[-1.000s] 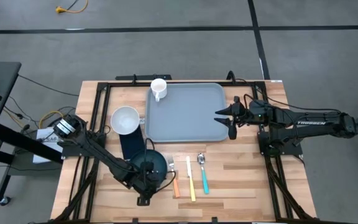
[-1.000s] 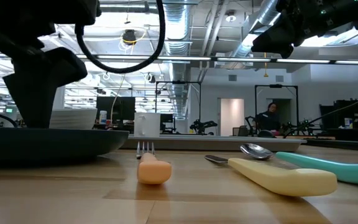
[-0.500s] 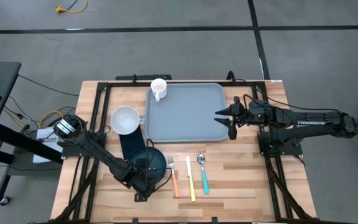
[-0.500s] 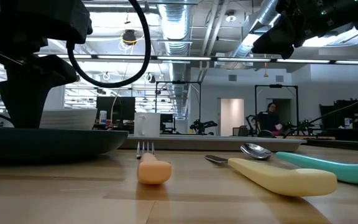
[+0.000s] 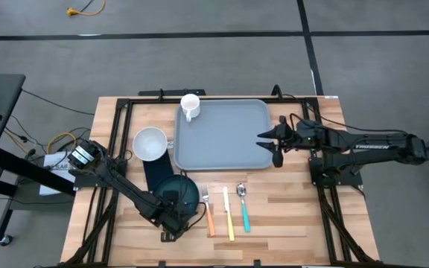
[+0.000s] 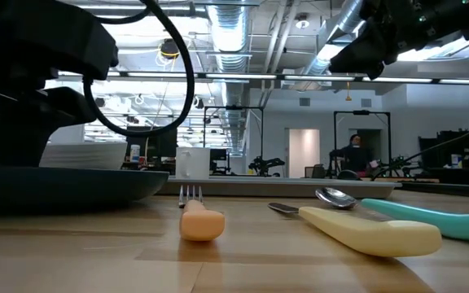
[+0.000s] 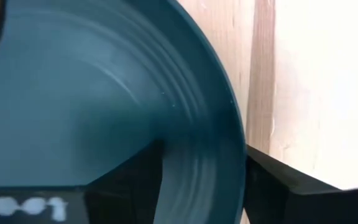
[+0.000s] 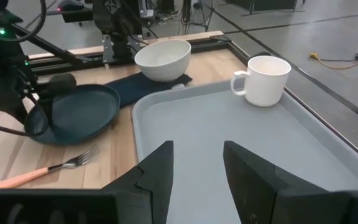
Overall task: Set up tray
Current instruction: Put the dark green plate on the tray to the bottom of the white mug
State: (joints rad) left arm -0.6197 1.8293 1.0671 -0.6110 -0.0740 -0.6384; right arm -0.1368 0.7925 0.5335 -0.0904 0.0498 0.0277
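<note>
The left pincer (image 7: 201,180) straddles the plate (image 7: 92,106) rim, fingers either side, seemingly to lift it toward the tray (image 5: 222,134), over whose right edge the right pincer (image 5: 268,140) waits, partly open, empty.

Two dark, near-black jointed arms are seen. White "TROSSEN" lettering is carried along the right arm (image 5: 371,145). A round silver-white fitting is mounted near the base of the left arm (image 5: 118,184), and a black cable is looped beside its wrist. Each arm is ended by two flat, angular black fingers (image 8: 157,171)
</note>
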